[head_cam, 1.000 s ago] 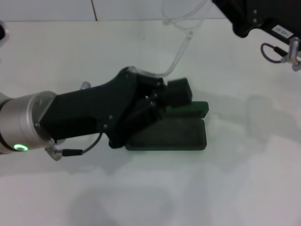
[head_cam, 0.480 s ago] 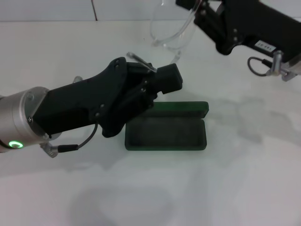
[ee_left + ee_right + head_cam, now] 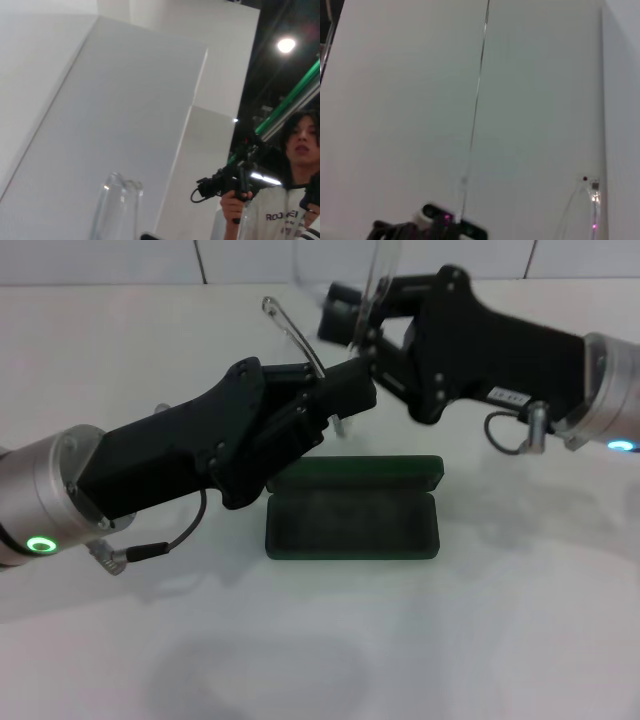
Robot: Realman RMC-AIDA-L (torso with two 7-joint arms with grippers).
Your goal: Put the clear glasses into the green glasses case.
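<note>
Two grippers are meeting above the green glasses case (image 3: 352, 510), which is lying open on the white table (image 3: 500, 640), its lid folded back toward the far side. Left gripper (image 3: 345, 400) is reaching in from the near left; its fingers are clamping one thin arm of the clear glasses. Right gripper (image 3: 350, 325) is coming from the far right, pinching the clear glasses (image 3: 375, 280) and holding them aloft, that thin arm (image 3: 295, 335) of the glasses running down through the left gripper's tip.
</note>
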